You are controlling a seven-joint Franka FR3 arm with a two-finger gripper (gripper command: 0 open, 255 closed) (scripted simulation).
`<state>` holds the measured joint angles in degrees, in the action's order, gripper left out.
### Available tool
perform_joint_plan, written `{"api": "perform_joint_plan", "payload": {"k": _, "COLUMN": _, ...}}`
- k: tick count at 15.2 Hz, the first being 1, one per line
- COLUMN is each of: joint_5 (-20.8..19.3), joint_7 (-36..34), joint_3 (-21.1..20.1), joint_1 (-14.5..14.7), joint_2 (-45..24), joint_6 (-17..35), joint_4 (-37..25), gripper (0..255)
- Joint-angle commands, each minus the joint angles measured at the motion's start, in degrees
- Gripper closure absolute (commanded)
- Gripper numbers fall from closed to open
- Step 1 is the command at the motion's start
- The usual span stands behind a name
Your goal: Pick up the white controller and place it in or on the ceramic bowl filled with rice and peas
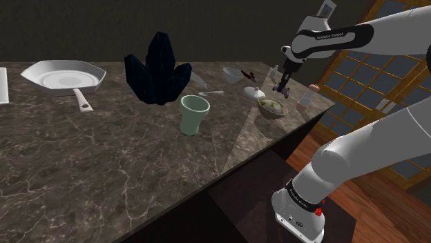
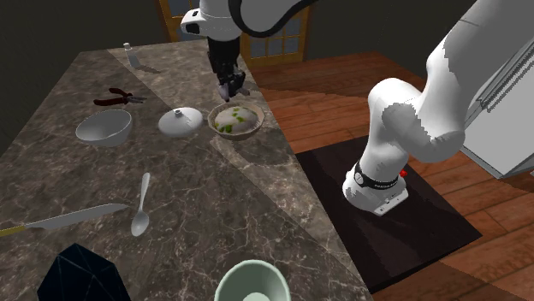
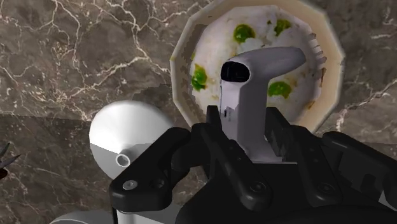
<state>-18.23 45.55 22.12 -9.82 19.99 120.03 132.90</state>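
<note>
Jaws closed on the controller (image 3: 254,95), one finger on each side of its lower body. The grey-white top sticks out past the fingertips. The controller is off the bench (image 1: 103,166), held over the bowl (image 3: 181,60) of rice and peas. Cannot tell whether it touches the rice. In the shoulder view the jaws hang just above the bowl (image 1: 276,114), near the bench's far edge.

A white lid (image 2: 180,122) with a knob lies just beside the bowl (image 2: 254,126). Past it sit a white empty bowl (image 2: 103,128) and pliers (image 2: 115,98). A spoon (image 2: 141,205) and a knife (image 2: 60,221) lie further down the bench. A pale green cup (image 1: 194,114) stands upright mid-bench beside a dark blue crystal shape (image 1: 157,69). A white pan (image 1: 62,76) is well apart, at the shoulder view's left.
</note>
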Motion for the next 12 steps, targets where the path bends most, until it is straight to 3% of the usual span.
{"api": "perform_joint_plan", "payload": {"k": 1, "joint_5": -0.2, "joint_7": 0.1, "joint_3": 0.4, "joint_1": -0.1, "joint_2": -0.4, "joint_6": 1.5, "joint_4": 1.1, "gripper": 255}}
{"api": "perform_joint_plan", "payload": {"k": 12, "joint_5": -0.9, "joint_7": -0.9, "joint_3": 1.8, "joint_1": -0.4, "joint_2": -4.4, "joint_6": 11.2, "joint_4": 6.9, "gripper": 255}}
